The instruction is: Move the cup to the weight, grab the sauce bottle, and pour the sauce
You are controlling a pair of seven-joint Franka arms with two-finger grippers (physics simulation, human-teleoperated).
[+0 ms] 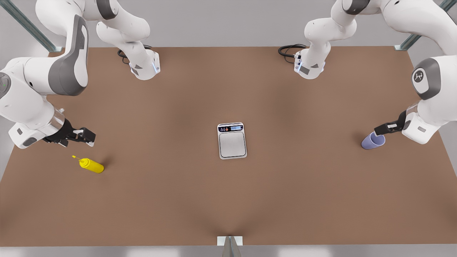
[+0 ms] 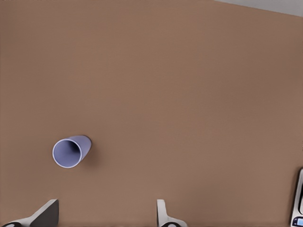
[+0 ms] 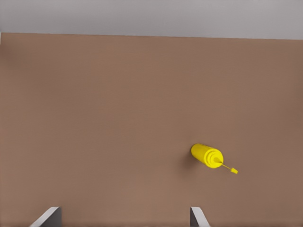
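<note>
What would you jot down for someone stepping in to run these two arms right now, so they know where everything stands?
Left end effector: open, hanging just above the cup at the front view's right, not gripping it.
Right end effector: open, hovering near the sauce bottle at the front view's left, not touching it.
The cup stands on the table, apart from the weight in the middle. The weight's plate is bare. The sauce bottle stands on the table, nozzle up.
Done: nothing yet beyond the approach.
Left: grasp the cup, set it on the weight, pick up the sauce bottle, pour.
</note>
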